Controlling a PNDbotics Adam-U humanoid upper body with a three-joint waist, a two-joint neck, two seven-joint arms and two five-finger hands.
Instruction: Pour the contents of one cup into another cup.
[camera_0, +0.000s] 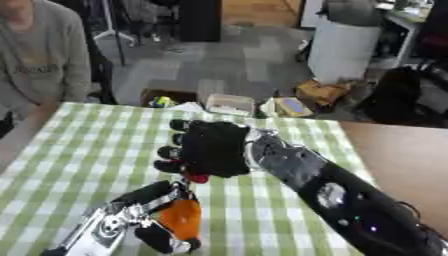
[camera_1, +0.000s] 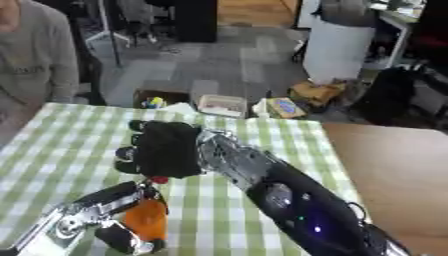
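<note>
**Over the checked cloth: two hands, two cups meeting**

Left eye view: right hand (camera_0: 213, 148) is curling around a red cup (camera_0: 197, 177), mostly hidden beneath the palm, sitting directly above the orange cup (camera_0: 181, 216). Left hand (camera_0: 162, 227) is wrapping the orange cup, upright, near the lower edge.

Right eye view: red cup's (camera_1: 158, 179) tilt and contents are staying unreadable; table (camera_1: 52, 135) is lying askew.

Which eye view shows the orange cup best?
The left eye view: the orange cup sits further inside the picture, held by the left hand. The right eye view shows the same cup, nearer the left edge, below the right hand.
</note>
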